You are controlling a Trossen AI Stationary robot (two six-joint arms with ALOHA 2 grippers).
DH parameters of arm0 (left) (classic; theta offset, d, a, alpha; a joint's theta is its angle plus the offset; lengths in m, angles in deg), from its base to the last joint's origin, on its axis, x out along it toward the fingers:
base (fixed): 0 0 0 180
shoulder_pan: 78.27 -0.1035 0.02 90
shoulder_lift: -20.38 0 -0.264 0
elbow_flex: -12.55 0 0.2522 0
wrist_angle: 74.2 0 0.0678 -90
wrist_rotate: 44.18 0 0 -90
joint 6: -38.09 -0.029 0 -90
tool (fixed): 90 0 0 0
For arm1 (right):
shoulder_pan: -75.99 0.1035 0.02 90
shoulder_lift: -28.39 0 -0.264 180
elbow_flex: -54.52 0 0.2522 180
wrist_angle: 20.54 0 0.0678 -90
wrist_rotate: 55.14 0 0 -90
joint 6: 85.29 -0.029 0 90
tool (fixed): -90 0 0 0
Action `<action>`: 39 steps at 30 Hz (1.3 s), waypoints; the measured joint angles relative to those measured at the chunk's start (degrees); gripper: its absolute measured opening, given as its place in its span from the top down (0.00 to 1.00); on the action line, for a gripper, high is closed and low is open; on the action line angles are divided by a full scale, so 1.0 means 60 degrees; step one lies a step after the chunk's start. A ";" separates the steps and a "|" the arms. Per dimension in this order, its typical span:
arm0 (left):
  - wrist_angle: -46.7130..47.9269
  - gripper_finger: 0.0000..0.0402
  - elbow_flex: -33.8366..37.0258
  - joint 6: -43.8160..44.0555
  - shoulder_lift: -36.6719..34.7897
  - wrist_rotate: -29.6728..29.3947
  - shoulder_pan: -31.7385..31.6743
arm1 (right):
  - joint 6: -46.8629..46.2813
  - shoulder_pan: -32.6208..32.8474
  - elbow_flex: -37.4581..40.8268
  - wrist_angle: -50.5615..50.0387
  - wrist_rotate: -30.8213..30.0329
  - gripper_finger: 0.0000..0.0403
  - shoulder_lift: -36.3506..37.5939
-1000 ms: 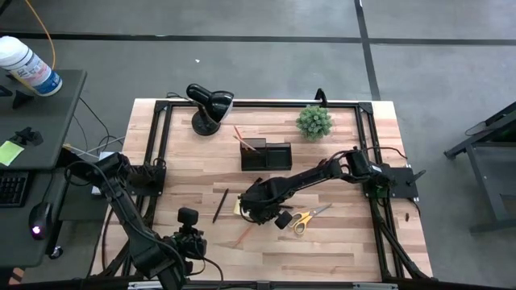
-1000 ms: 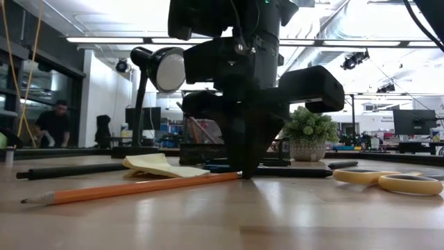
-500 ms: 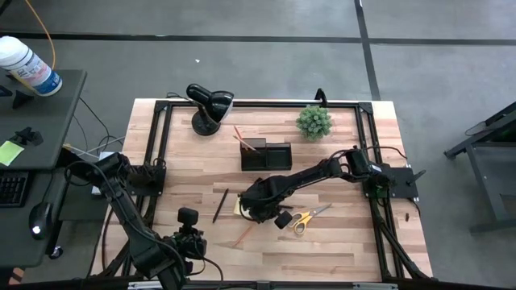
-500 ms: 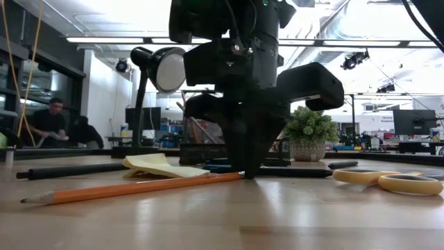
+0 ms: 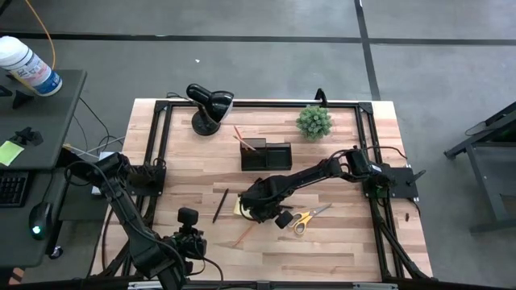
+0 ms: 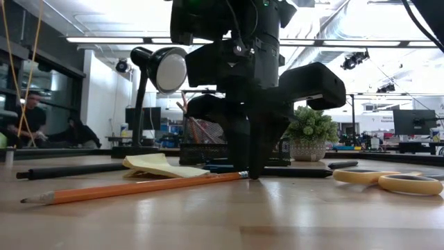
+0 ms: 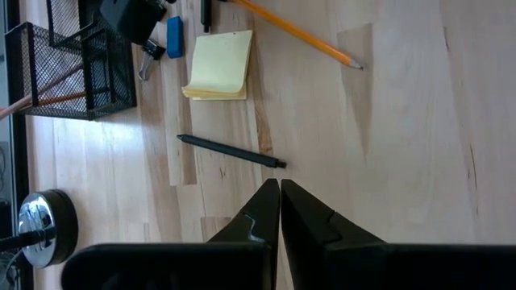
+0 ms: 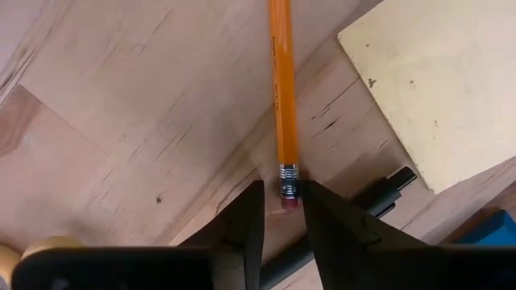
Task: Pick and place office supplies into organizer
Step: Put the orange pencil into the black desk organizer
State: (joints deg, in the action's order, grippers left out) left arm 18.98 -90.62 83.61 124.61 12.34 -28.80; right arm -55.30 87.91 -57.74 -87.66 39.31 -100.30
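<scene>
An orange pencil [image 8: 283, 97] lies flat on the wooden table, its eraser end [image 8: 289, 196] between the fingers of my right gripper [image 8: 284, 211]. That gripper [image 5: 260, 211] points straight down and is open, one finger on each side of the eraser, with a gap showing. Beside it lie a yellow sticky-note pad [image 8: 435, 89], a dark pen [image 8: 379, 201] and a blue block [image 8: 492, 229]. The black mesh organizer [image 5: 266, 155] stands farther back with pencils in it. My left gripper [image 7: 279, 189] hangs shut above the table's near left part, over a black pen [image 7: 230, 151].
Yellow-handled scissors [image 5: 306, 217] lie to the right of my right gripper. A black desk lamp [image 5: 208, 105] and a small green plant [image 5: 314, 122] stand along the far edge. Bare wood lies along the near edge and at the left.
My right gripper has opened its fingers at the pencil's eraser end while staying in place. The pencil lies on the table where it was.
</scene>
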 joint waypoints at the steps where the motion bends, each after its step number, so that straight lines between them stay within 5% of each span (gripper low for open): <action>1: 0.0002 0.99 0.0000 0.0000 0.0000 0.0000 0.0000 | -0.0006 0.0000 0.0000 -0.0012 -0.0004 0.79 -0.0002; 22: 0.0004 0.99 0.0000 0.0004 0.0000 0.0000 0.0000 | -0.0101 -0.0007 0.0000 -0.0139 -0.0040 0.80 0.0001; 32: 0.0015 0.99 0.0000 0.0000 0.0000 -0.0040 -0.0004 | -0.0104 -0.0015 0.0000 -0.0168 0.0106 0.98 0.0001; 39: 0.0018 0.99 0.0000 0.0004 0.0000 -0.0040 0.0000 | -0.0265 -0.0004 0.0000 -0.0132 0.0160 0.99 0.0001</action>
State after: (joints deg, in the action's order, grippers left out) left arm 19.09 -90.62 83.63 124.61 12.10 -28.80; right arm -56.88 87.89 -57.74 -88.46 40.27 -100.29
